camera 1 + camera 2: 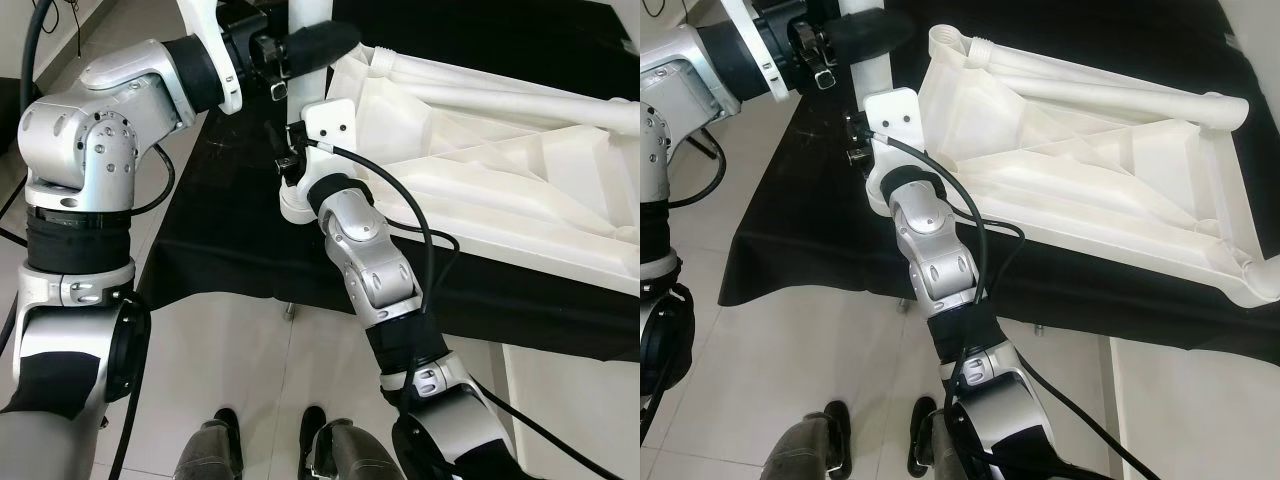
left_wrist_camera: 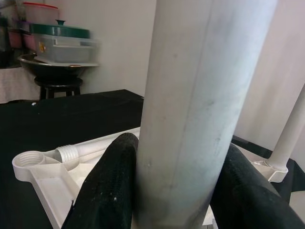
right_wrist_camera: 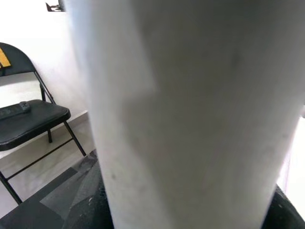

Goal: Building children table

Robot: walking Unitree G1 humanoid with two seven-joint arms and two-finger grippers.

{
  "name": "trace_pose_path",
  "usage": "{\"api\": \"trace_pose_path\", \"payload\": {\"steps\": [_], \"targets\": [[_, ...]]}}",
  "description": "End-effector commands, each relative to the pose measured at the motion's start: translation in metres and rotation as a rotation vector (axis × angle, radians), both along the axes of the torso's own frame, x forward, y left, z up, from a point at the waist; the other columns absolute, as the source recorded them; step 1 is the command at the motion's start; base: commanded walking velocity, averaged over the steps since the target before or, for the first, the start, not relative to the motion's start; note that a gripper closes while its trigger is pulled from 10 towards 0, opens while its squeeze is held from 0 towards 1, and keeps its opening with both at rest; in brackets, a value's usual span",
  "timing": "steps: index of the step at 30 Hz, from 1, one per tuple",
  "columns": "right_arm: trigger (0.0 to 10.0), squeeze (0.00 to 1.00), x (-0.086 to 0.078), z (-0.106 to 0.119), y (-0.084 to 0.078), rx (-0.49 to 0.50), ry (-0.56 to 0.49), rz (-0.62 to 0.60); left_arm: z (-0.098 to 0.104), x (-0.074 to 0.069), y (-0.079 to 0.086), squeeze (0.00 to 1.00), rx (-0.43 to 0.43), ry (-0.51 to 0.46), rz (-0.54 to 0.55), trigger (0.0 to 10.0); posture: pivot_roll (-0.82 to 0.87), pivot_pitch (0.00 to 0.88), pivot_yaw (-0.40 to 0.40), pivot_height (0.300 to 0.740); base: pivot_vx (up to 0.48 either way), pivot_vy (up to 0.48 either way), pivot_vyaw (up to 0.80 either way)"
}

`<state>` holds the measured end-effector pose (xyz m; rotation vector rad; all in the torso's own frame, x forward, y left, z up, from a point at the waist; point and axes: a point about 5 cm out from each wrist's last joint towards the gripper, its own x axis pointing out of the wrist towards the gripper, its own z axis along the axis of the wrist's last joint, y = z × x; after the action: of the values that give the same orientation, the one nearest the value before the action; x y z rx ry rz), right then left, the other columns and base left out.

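We hold one white leg [image 1: 305, 50] upright, left gripper [image 1: 305, 48] clamped on it, right gripper [image 1: 292, 165] we cannot tell, over the upside-down tabletop [image 1: 1090, 150] with an empty screw hole [image 1: 958, 42] left.

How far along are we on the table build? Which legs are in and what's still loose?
Done: the white tabletop lies upside down on the black cloth; one leg already stands in the near right corner. In hand: the left tool and the right tool both grip an upright leg at the near left corner. Left: a spare leg lies across the tabletop, and one threaded corner socket is open.
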<state>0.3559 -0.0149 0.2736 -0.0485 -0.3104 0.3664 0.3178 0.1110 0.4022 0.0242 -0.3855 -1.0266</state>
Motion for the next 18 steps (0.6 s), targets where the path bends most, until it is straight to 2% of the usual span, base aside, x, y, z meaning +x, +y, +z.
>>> {"api": "trace_pose_path", "payload": {"steps": [1, 11, 12, 16, 17, 18], "targets": [[0.0, 0.00, 0.002, -0.041, 0.001, 0.038, 0.203, -0.057, -0.003, -0.011, -0.015, 0.00, 0.028, -0.002, -0.132, 0.0, -0.15, 0.286, -0.099, 0.740, 0.000, 0.000, 0.00], [0.0, 0.00, -0.004, -0.040, 0.000, 0.039, 0.211, -0.078, -0.005, -0.011, -0.017, 0.00, 0.035, 0.006, -0.151, 0.0, -0.15, 0.274, -0.091, 0.740, 0.000, 0.000, 0.00], [10.0, 0.00, -0.004, -0.040, 0.001, 0.039, 0.215, -0.073, -0.005, -0.012, -0.018, 0.00, 0.041, 0.008, -0.160, 0.0, -0.15, 0.272, -0.090, 0.740, 0.000, 0.000, 0.00], [10.0, 0.00, -0.004, -0.038, 0.002, 0.033, 0.210, -0.051, -0.006, -0.012, -0.019, 0.00, 0.045, 0.010, -0.167, 0.0, -0.15, 0.270, -0.089, 0.740, 0.000, 0.000, 0.00], [10.0, 1.00, -0.002, -0.028, 0.006, 0.041, 0.165, 0.058, -0.007, -0.013, -0.020, 0.00, 0.052, 0.011, -0.176, 0.0, -0.15, 0.270, -0.089, 0.740, 0.000, 0.000, 0.00], [10.0, 1.00, -0.001, -0.020, 0.008, 0.046, 0.129, 0.135, -0.007, -0.013, -0.021, 0.00, 0.056, 0.012, -0.181, 0.0, -0.15, 0.269, -0.090, 0.740, 0.000, 0.000, 0.00]]}}
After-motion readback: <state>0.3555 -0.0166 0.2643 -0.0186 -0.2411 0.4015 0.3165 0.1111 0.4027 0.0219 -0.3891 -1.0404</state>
